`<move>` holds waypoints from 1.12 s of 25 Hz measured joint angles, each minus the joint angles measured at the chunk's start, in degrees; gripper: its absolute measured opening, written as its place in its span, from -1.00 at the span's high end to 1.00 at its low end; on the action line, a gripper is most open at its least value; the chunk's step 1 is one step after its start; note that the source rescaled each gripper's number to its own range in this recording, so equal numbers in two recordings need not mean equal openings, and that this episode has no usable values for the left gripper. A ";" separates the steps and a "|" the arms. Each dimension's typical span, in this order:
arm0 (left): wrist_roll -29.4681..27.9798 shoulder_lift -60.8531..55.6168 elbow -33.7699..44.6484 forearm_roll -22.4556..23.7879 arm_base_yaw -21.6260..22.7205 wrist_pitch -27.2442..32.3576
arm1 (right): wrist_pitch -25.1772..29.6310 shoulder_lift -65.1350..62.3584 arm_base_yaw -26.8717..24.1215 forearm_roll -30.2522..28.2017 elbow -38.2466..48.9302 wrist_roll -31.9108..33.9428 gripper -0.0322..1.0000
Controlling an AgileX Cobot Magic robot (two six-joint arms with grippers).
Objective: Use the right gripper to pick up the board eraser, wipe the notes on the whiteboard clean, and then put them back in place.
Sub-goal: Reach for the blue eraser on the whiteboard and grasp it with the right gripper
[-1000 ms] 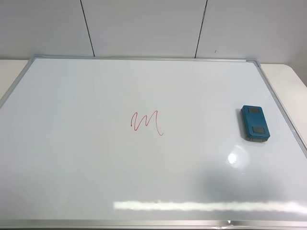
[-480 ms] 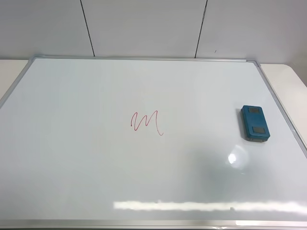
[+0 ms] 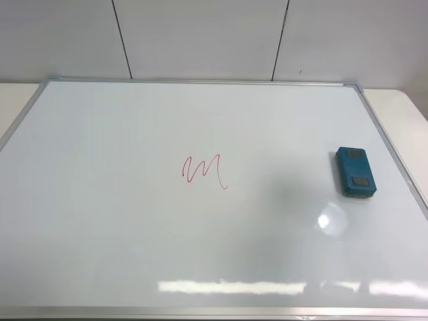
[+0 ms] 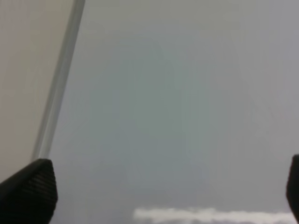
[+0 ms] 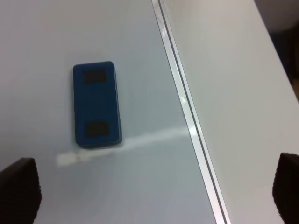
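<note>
The whiteboard [image 3: 100, 221] fills most of the exterior high view. The notes [image 3: 204, 172], a red "m" scribble, sit near its middle. The teal board eraser [image 3: 355, 172] lies flat near the board's right edge. Neither arm shows in that view. In the right wrist view my right gripper [image 5: 153, 186] is open and empty, its fingertips [image 5: 18, 189] spread wide, with the eraser [image 5: 96, 103] ahead of it and apart from it. In the left wrist view my left gripper [image 4: 161, 191] is open and empty over bare board by the frame [image 4: 56, 107].
The board's silver frame [image 5: 187, 107] runs just beside the eraser, with pale table [image 5: 233, 93] beyond it. A white panelled wall [image 3: 200, 33] stands behind the board. Light glare streaks lie along the board's near edge [image 3: 234, 287].
A faint shadow on the board's lower right has shifted up toward the middle, and the glare strip has changed. The eraser and notes have not moved.
</note>
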 joint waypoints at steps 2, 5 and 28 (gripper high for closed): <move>0.00 0.00 0.00 0.00 0.00 0.00 | -0.70 5.94 0.00 0.19 -1.77 0.53 -1.00; 0.00 0.00 0.00 0.00 0.00 0.00 | -1.12 8.75 0.00 0.46 -2.79 0.68 -1.00; 0.00 0.00 0.00 0.00 0.00 0.00 | -14.06 38.55 0.00 3.88 -3.54 0.87 -1.00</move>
